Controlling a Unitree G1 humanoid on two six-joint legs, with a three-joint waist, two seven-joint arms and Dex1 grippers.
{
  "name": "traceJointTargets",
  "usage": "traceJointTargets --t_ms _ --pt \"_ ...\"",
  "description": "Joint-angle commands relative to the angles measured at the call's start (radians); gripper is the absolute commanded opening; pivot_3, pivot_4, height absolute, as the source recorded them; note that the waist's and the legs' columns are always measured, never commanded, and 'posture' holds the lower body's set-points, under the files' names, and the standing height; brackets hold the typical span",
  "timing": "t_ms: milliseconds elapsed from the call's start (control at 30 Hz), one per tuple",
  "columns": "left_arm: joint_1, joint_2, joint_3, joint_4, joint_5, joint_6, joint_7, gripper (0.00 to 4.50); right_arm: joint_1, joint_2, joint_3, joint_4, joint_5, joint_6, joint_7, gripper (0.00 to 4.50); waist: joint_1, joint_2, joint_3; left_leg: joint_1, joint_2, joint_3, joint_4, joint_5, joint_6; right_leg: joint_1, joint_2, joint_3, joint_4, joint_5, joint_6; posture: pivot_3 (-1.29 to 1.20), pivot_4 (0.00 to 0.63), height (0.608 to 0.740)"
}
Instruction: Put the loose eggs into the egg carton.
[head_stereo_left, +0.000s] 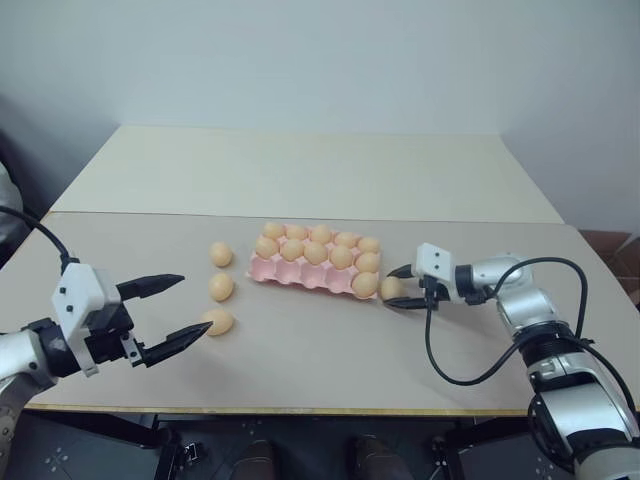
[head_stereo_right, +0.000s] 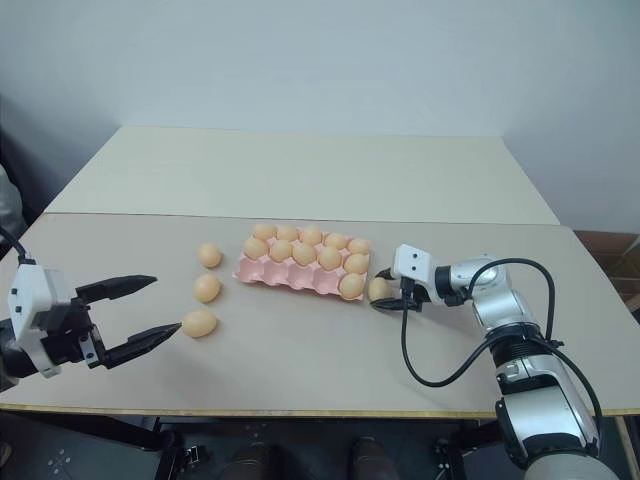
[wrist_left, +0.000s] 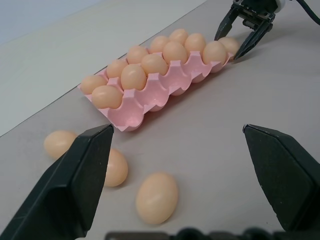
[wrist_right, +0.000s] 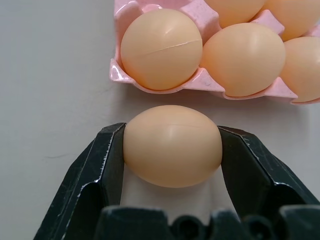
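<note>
The right gripper (wrist_right: 172, 145) clamps its fingers on a loose egg (wrist_right: 172, 145) beside the egg carton (head_stereo_left: 300, 274), ready for lifting; the left gripper (head_stereo_left: 180, 310) waits open near three others.

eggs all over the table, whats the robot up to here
The robot is collecting loose eggs into the pink egg carton. Its right hand is shut on one egg lying on the table just beside the carton's near right corner. The left hand hangs open next to three more loose eggs left of the carton. The carton holds ten eggs in its two far rows; the near row of cups looks empty except for one egg at its right end.
</note>
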Motion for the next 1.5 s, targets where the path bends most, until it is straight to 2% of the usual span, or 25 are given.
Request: traceJointTargets --t_ms 33,233,400,533,700,833,1067,1100,1233,1400,1500 --pt "-0.002 -0.001 0.004 -0.03 -0.012 -0.008 0.005 4.5 0.0 -0.015 -0.01 -0.035 -0.004 -0.017 -0.004 2.68 0.0 0.0 0.0 0.0 0.0 0.0 0.0 0.0 0.0 0.0 0.0 0.0 0.0 0.0 0.0 0.0 0.15 0.74" --pt "-0.004 -0.001 -0.002 -0.023 -0.008 -0.012 0.004 4.5 0.049 -0.099 -0.033 -0.142 -0.024 -0.007 -0.025 2.68 0.005 0.0 0.0 0.0 0.0 0.0 0.0 0.0 0.0 0.0 0.0 0.0 0.0 0.0 0.0 0.0 0.15 0.74" --pt "-0.027 0.001 -0.022 -0.002 -0.006 -0.02 -0.001 4.5 0.053 -0.124 -0.079 -0.318 0.04 0.073 -0.038 2.68 -0.003 0.0 0.0 0.0 0.0 0.0 0.0 0.0 0.0 0.0 -0.001 0.0 0.0 0.0 0.0 0.0 0.15 0.74" --pt "-0.062 -0.011 -0.058 0.022 -0.012 -0.025 -0.007 4.5 0.041 -0.079 -0.059 -0.455 0.068 0.152 -0.052 2.68 -0.004 0.0 0.0 0.002 0.002 0.0 0.0 0.0 0.0 0.0 0.003 0.0 0.001 0.0 0.0 0.0 0.15 0.74" --pt "-0.083 -0.027 -0.089 0.032 -0.017 -0.023 -0.013 4.5 0.014 0.027 -0.011 -0.511 0.062 0.219 -0.092 2.68 -0.002 0.0 0.0 0.001 0.003 0.0 0.0 0.0 0.0 0.0 0.003 0.001 0.001 0.001 -0.001 0.0 0.15 0.74" --pt "-0.07 -0.04 -0.095 0.014 -0.016 -0.02 -0.01 4.5 -0.021 0.125 0.045 -0.454 0.019 0.216 -0.147 2.68 -0.001 0.0 0.0 0.0 0.003 0.0 0.0 0.0 0.0 -0.001 0.003 0.001 0.0 0.001 -0.001 0.0 0.15 0.74" --pt "-0.022 -0.049 -0.054 -0.03 -0.027 -0.012 0.007 4.5 -0.048 0.165 0.078 -0.35 -0.016 0.176 -0.163 2.68 0.003 0.0 0.0 -0.002 0.002 0.0 0.0 0.0 0.0 -0.001 0.002 0.0 -0.001 0.004 -0.007 0.0 0.15 0.74" --pt "-0.012 -0.051 -0.045 -0.037 -0.029 -0.012 0.011 4.5 -0.049 0.165 0.083 -0.338 -0.022 0.166 -0.16 3.39 0.002 0.0 0.0 -0.002 0.002 0.0 0.0 0.0 0.0 -0.001 0.002 0.0 -0.001 0.004 -0.007 0.0 0.15 0.74" --pt "0.02 -0.057 -0.027 -0.055 -0.032 -0.011 0.023 4.5 -0.06 0.173 0.09 -0.313 -0.027 0.145 -0.158 4.48 -0.001 0.0 0.0 -0.001 0.002 0.0 0.0 0.0 0.0 -0.001 0.002 0.0 0.0 0.004 -0.007 0.0 0.15 0.74" --pt "0.034 -0.057 -0.023 -0.064 -0.033 -0.014 0.04 4.5 -0.064 0.163 0.089 -0.324 -0.021 0.128 -0.145 4.48 -0.001 0.0 0.0 -0.001 0.002 0.0 0.0 0.0 0.0 -0.002 0.003 0.0 0.0 0.004 -0.006 0.0 0.15 0.74" --pt "0.049 -0.059 -0.015 -0.07 -0.031 -0.017 0.046 4.5 -0.043 0.132 0.07 -0.399 0.012 0.146 -0.111 4.48 0.0 0.0 0.0 -0.001 0.002 0.0 0.0 0.0 0.0 -0.002 0.003 0.0 0.0 0.001 -0.002 0.0 0.15 0.74"
